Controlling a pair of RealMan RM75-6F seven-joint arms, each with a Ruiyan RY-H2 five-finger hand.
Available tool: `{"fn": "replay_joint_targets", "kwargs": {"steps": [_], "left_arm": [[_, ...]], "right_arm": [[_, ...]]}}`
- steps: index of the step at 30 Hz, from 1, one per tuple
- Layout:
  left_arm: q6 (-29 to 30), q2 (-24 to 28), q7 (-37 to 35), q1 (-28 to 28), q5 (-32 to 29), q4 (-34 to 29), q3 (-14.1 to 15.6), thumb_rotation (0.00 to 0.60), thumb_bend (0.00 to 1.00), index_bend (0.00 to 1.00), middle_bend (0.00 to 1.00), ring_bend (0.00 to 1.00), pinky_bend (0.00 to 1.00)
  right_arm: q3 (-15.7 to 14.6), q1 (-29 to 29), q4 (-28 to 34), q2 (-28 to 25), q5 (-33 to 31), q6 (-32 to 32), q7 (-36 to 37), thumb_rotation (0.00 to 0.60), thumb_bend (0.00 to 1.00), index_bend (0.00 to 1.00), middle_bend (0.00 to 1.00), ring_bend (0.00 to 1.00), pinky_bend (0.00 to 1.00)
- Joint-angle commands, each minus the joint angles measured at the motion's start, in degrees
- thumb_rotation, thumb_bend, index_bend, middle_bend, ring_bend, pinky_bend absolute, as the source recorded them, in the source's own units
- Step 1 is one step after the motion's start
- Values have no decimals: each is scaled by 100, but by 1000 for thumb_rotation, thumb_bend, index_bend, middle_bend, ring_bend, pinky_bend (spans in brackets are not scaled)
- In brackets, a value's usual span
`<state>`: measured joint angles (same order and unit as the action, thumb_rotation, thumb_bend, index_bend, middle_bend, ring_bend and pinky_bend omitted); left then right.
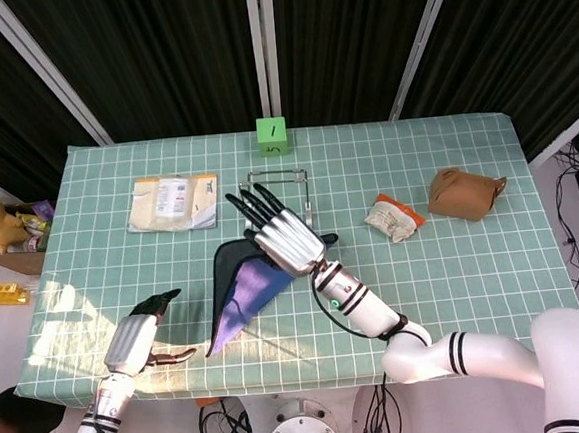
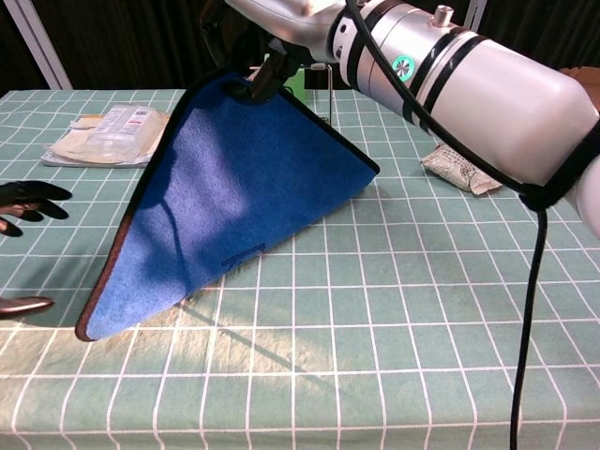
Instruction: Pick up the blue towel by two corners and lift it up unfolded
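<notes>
The blue towel (image 2: 234, 197) hangs from the right hand (image 1: 283, 239), which pinches one corner of it up near the top of the chest view, so the cloth slopes down as a broad triangle to the green checked table (image 1: 455, 274). Its lower left corner and its right corner touch the tabletop, and a dark edging runs along its border. In the head view the towel shows under and to the left of the right hand, mostly dark with a blue-violet patch, near the middle of the table. The left hand (image 1: 136, 339) is at the table's near left edge, close to the towel's low corner, fingers spread and holding nothing. In the chest view only its dark fingertips (image 2: 28, 199) enter at the left border, and the right hand is cut off by the top edge, so its grip on the corner is hard to make out there.
</notes>
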<state>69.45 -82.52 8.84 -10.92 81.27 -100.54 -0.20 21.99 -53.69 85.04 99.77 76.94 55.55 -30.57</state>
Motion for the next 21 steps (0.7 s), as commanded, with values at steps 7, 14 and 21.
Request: {"fn": "replay_joint_targets", "kwargs": {"steps": [7, 14, 21], "left_arm": [[-305, -139, -220, -223, -332, -159, -111, 388, 61, 207, 218, 203, 263], [-576, 71, -902, -341, -323, -362, -76, 304, 67, 253, 236, 215, 275], [-676, 43, -941, -460, -350, -279, -66, 282, 95, 311, 257, 224, 276]], "right_arm": [[171, -364, -425, 158, -370, -103, 42, 600, 530, 817, 0, 0, 0], [156, -551, -669, 225, -488, -83, 65, 600, 533, 819, 0, 0, 0], [142, -667, -696, 211, -562, -11, 69, 600, 533, 819, 0, 0, 0]]}}
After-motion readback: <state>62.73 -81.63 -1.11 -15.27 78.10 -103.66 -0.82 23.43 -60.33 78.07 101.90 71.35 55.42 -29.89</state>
